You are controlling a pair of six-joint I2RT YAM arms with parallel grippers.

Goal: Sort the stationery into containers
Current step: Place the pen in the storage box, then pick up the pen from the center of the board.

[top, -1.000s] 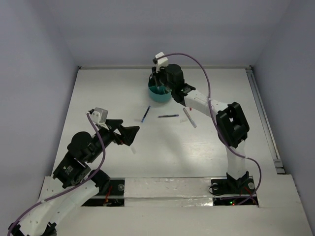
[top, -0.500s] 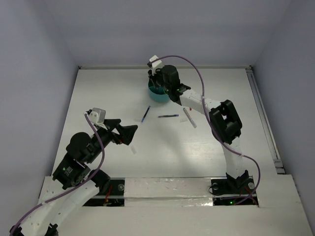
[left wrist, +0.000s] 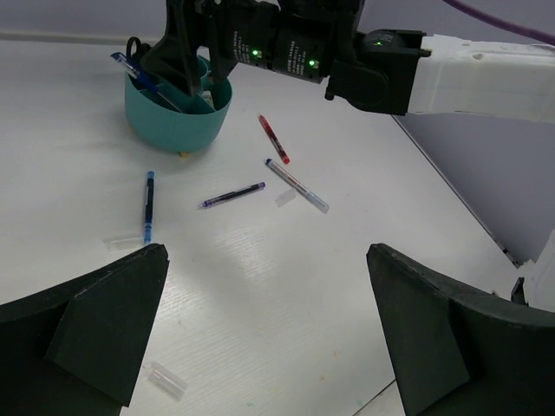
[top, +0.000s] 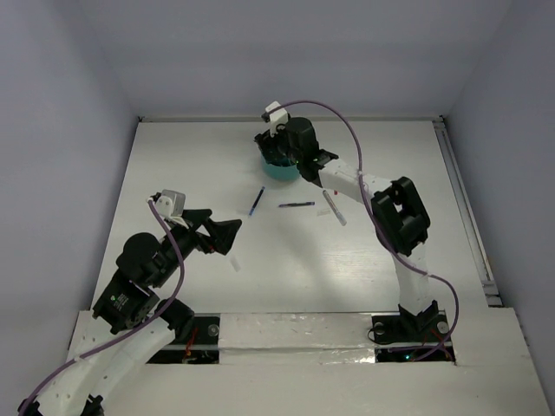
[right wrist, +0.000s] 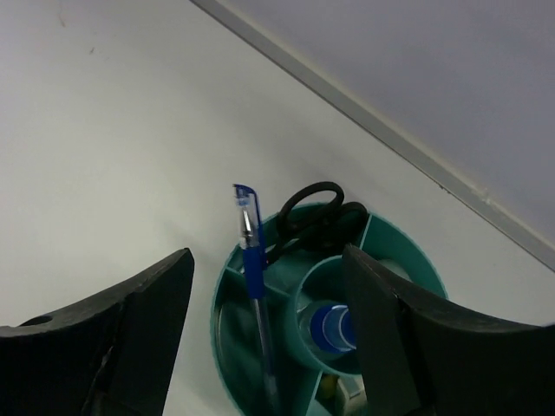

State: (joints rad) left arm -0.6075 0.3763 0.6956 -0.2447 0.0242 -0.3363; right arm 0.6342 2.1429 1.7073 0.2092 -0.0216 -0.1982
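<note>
The teal cup (top: 279,171) stands at the back of the table, split into compartments. My right gripper (top: 279,152) hangs open right over it, one finger on each side. In the right wrist view a blue pen (right wrist: 253,269) stands free in an outer compartment of the cup (right wrist: 408,243), beside black scissors (right wrist: 316,212). On the table lie a blue pen (left wrist: 149,205), a dark pen (left wrist: 233,194), a red pen (left wrist: 274,139) and a clear pen (left wrist: 297,185). My left gripper (left wrist: 269,347) is open and empty, well short of them.
Small clear caps lie loose on the table: one (left wrist: 167,380) by my left fingers, one (left wrist: 121,241) near the blue pen. The right arm's forearm (left wrist: 468,78) stretches over the table's right half. The back wall is close behind the cup.
My right gripper has opened and let go of the blue pen, which now stands in the cup. The left arm has barely moved.
</note>
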